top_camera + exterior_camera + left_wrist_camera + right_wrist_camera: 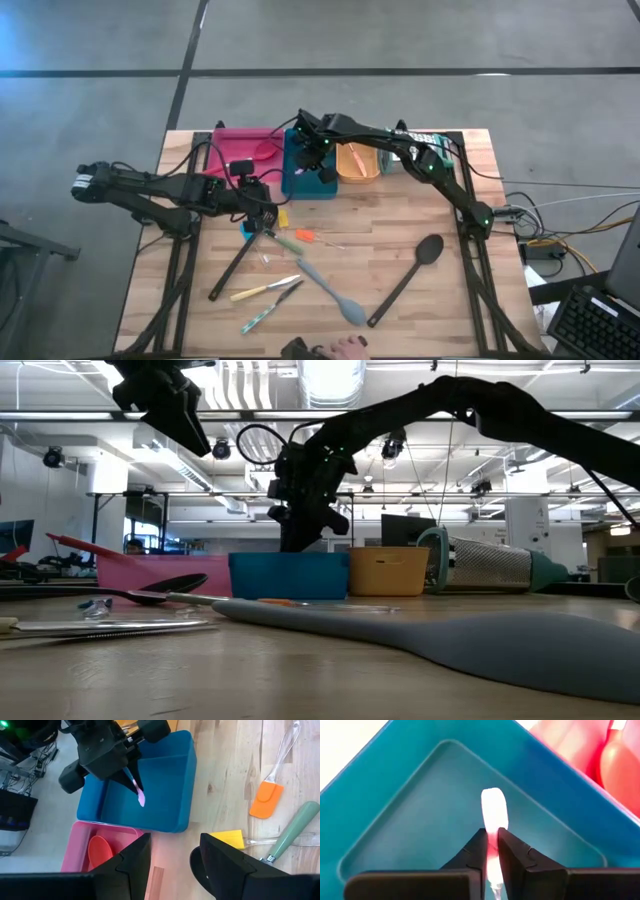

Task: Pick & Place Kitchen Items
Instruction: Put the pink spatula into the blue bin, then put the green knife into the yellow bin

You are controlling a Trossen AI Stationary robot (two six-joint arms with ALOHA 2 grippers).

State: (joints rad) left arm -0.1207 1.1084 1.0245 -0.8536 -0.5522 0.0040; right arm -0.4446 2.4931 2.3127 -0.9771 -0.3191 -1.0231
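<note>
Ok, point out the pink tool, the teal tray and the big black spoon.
pink tool [494, 812], right wrist view, its free tip.
teal tray [172, 795], left wrist view, its inner wall.
big black spoon [429, 248], high view, its bowl.

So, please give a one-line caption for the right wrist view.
Right claw shut on a pink-handled tool, held over the teal tray.

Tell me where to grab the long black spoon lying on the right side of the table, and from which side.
Grip the long black spoon at mid-handle, coming straight down from above. It lies flat on the table, bowl toward the far right, its thin straight handle running diagonally to the near edge. Set the fingers across the handle; the wood around it looks clear of other utensils.
</note>
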